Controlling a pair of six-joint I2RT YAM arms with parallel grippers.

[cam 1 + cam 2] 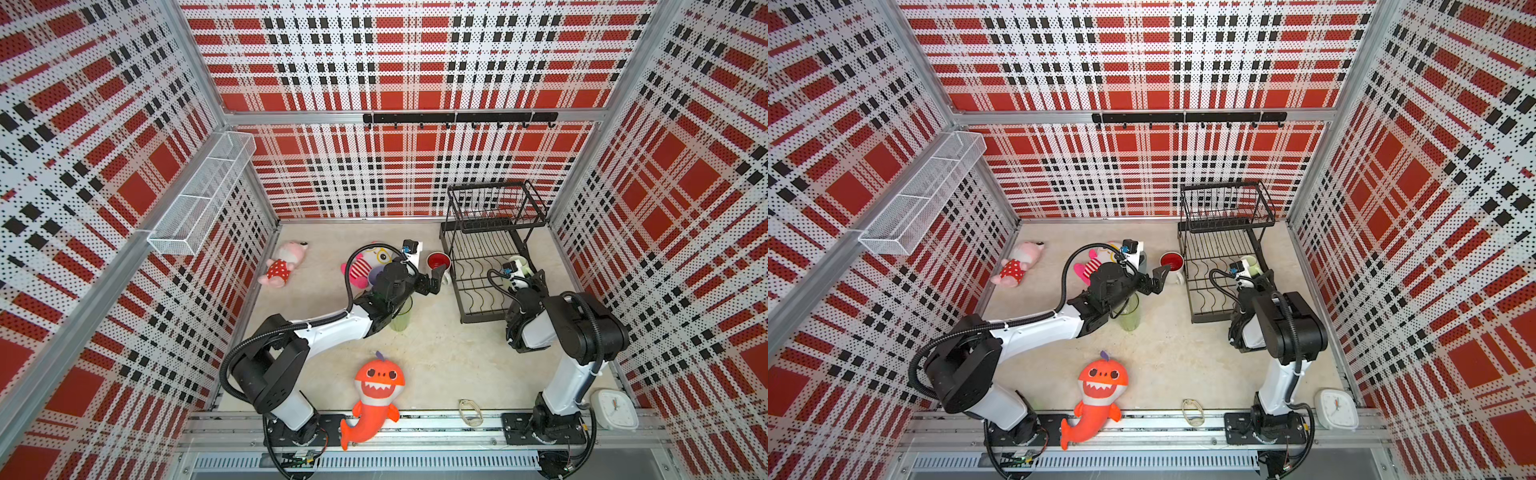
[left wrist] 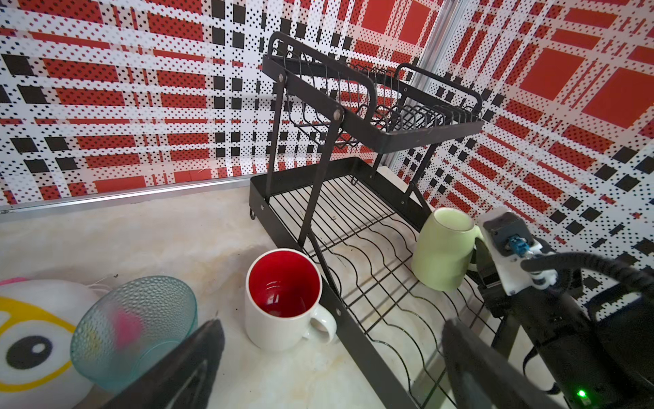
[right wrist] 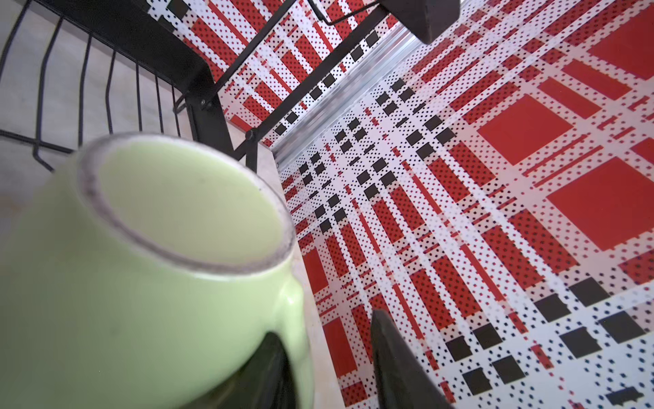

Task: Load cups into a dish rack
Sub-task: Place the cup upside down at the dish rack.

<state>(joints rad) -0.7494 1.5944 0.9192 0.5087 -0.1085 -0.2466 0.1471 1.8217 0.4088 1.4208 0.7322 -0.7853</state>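
The right gripper (image 3: 325,324) has its fingers parted, one tucked by the handle of the pale-green mug (image 2: 442,251) with a clear gap to the other. The mug leans on the lower tier of the dish rack (image 2: 354,338), at its right edge. The left gripper (image 2: 331,323) hangs spread wide near the white red-lined mug (image 2: 283,304), which stands upright on the table (image 2: 159,230) just beside the rack's left edge.

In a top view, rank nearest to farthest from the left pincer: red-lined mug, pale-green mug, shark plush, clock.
1. red-lined mug, beside the left pincer
2. pale-green mug, in the dish rack
3. shark plush, front rail
4. clock, front right corner
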